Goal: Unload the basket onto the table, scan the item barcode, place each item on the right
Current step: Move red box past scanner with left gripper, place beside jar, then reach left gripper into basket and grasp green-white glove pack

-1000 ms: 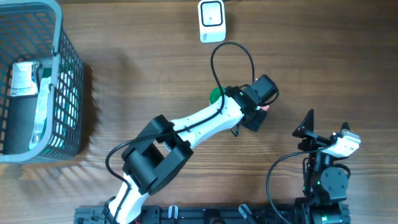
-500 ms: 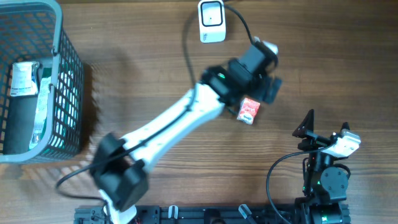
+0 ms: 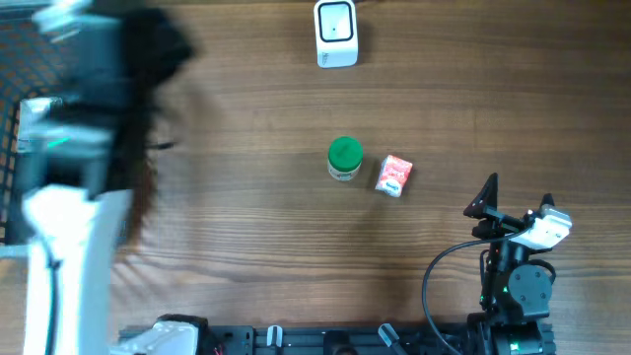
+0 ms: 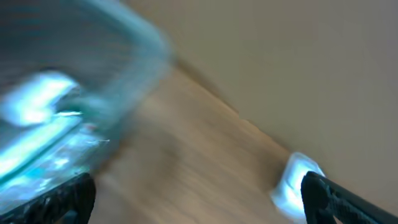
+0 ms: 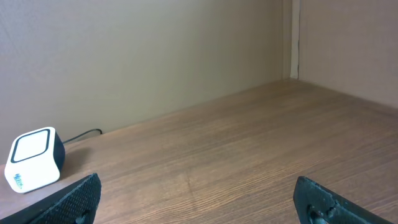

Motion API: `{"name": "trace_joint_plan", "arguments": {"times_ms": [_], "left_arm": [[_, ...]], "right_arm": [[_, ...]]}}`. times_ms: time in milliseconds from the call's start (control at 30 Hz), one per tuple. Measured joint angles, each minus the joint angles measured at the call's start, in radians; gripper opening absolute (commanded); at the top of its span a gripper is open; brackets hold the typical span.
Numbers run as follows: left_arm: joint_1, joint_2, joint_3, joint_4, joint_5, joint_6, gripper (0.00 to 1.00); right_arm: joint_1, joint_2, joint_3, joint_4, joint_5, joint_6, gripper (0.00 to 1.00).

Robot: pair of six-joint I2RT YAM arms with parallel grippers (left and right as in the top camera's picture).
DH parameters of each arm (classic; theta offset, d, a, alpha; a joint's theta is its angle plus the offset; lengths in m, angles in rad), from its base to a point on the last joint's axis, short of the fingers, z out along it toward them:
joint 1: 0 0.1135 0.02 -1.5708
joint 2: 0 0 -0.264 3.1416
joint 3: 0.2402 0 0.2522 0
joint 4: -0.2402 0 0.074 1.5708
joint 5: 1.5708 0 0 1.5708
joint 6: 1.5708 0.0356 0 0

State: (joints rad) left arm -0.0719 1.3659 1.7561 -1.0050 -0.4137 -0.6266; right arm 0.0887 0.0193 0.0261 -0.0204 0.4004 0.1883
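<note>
1. We see the left arm (image 3: 61, 232) as a tall blur along the left side of the table (image 3: 246, 256), over the basket (image 4: 106, 56).
2. In the left wrist view the left gripper (image 4: 199, 198) has its two dark fingertips (image 4: 59, 200) in opposite lower corners of the picture. The jaws stand wide apart with nothing between them.
3. That view is too smeared for us to name what lies in the basket. We make out only pale, shiny shapes.
4. The right gripper (image 5: 202, 205) sits at the lower right of the table. Its fingers are spread wide and empty, above bare wood.
5. The small red-and-white packet (image 3: 393, 176) lies flat on the table near the middle, free of both grippers.
6. Just to the left of the packet stands a green-lidded jar (image 3: 344, 158), close by but not touching it.
7. The white scanner (image 3: 335, 33) rests at the far edge of the table, well apart from the packet. Its cable runs off behind it.
8. We cannot tell where the packet's barcode is.
</note>
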Motion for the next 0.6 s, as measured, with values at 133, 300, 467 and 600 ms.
{"name": "trace_joint_plan", "arguments": {"times_ms": [133, 300, 467, 600], "left_arm": [[0.260, -0.009, 0.003, -0.071, 0.013, -0.122, 1.00], [0.523, 0.092, 0.001, -0.079, 0.115, -0.190, 1.00], [0.595, 0.256, -0.011, -0.078, 0.151, -0.203, 1.00], [0.596, 0.395, -0.016, -0.125, 0.162, -0.206, 1.00]], "right_arm": [[0.000, 0.000, 0.000, 0.000, 0.000, 0.000, 1.00], [0.000, 0.000, 0.000, 0.000, 0.000, 0.000, 1.00], [0.000, 0.000, 0.000, 0.000, 0.000, 0.000, 1.00], [0.000, 0.000, 0.000, 0.000, 0.000, 0.000, 1.00]]}}
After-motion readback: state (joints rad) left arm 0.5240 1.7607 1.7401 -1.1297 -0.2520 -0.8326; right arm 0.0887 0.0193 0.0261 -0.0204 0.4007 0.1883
